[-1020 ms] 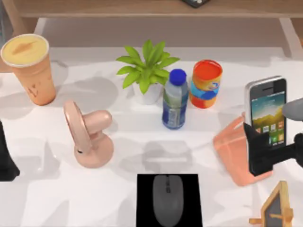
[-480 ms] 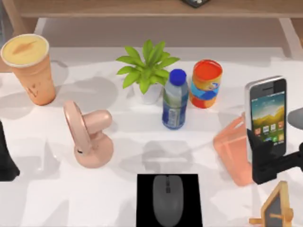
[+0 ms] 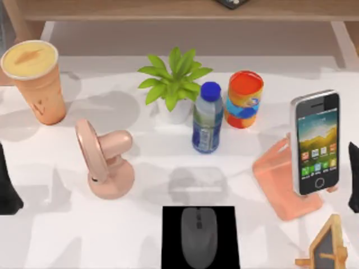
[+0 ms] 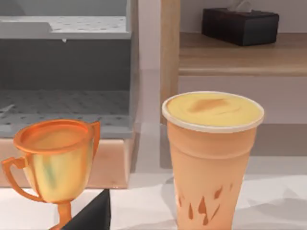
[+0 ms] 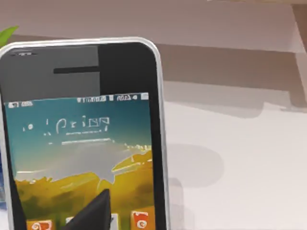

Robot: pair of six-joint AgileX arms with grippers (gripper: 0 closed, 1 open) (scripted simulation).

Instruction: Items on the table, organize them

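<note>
The smartphone (image 3: 315, 143) stands upright, leaning on a pink stand (image 3: 280, 179) at the table's (image 3: 146, 213) right, its icon screen facing up. In the right wrist view the smartphone (image 5: 81, 143) is close in front. My right gripper (image 3: 353, 176) is at the right edge, open and apart from the phone. The dark grey mouse (image 3: 198, 235) lies on a black pad at front centre. At the back left stands the orange cup (image 3: 33, 78), seen close as the cup (image 4: 211, 158) in the left wrist view. My left gripper (image 3: 7, 188) is parked open at the left edge.
A pink fan (image 3: 104, 159) stands left of centre. A potted plant (image 3: 174, 84), a blue-capped bottle (image 3: 207, 117) and a colourful can (image 3: 244, 98) line the back. A small wooden frame (image 3: 328, 246) sits front right. A wooden shelf (image 3: 179, 11) runs behind; a trophy (image 4: 55, 160) stands beside the cup.
My right gripper has let go of the smartphone and drawn back to the right edge. The phone stays leaning on the pink stand. The left arm has not moved.
</note>
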